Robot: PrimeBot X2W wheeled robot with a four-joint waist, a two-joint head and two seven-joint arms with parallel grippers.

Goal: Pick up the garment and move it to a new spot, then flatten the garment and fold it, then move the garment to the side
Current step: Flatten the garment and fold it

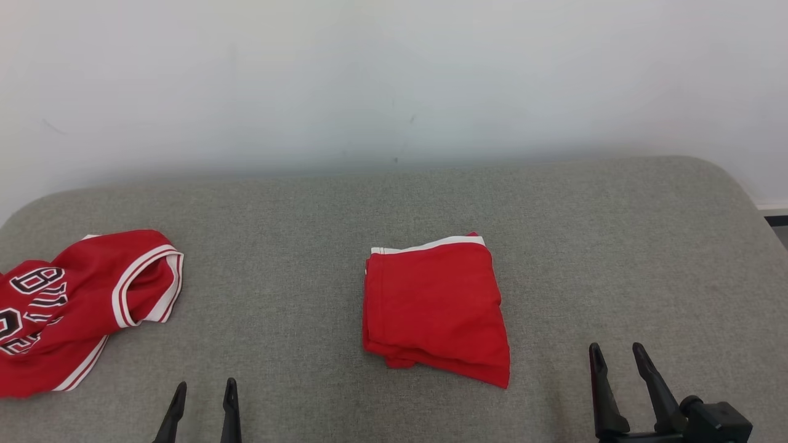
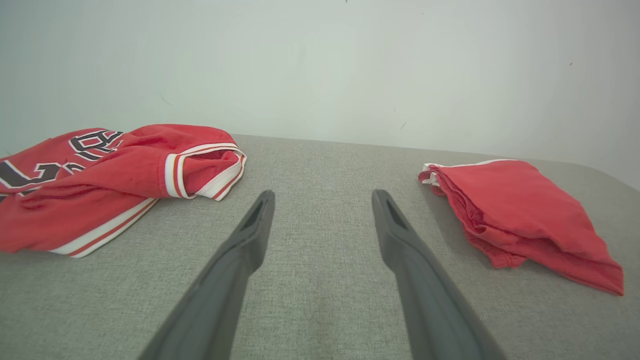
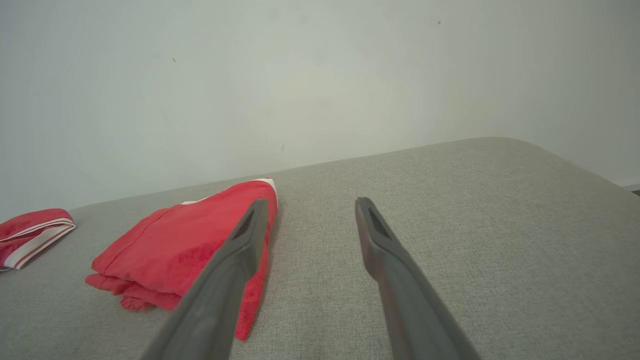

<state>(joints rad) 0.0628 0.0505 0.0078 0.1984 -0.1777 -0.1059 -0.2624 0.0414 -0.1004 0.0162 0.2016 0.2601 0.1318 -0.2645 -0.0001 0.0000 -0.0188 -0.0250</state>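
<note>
right gripper [image 1: 615,348] spread, seemingly clear of folded garment [image 1: 434,304]

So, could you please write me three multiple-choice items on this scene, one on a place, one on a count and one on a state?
1. Where does the crumpled jersey lie?
A) to the robot's left of the folded red garment
B) to its right
C) on top of it

2. How many red garments lie on the grey padded surface?
A) one
B) two
C) three

3. How is the right gripper?
A) shut on the folded garment
B) open, holding nothing
C) shut on the jersey

Key: 1 A, the jersey sits at the head view's left edge, well apart from the folded garment. 2 B, the jersey and the folded garment make two. 3 B, its fingers stand apart over bare fabric.
</note>
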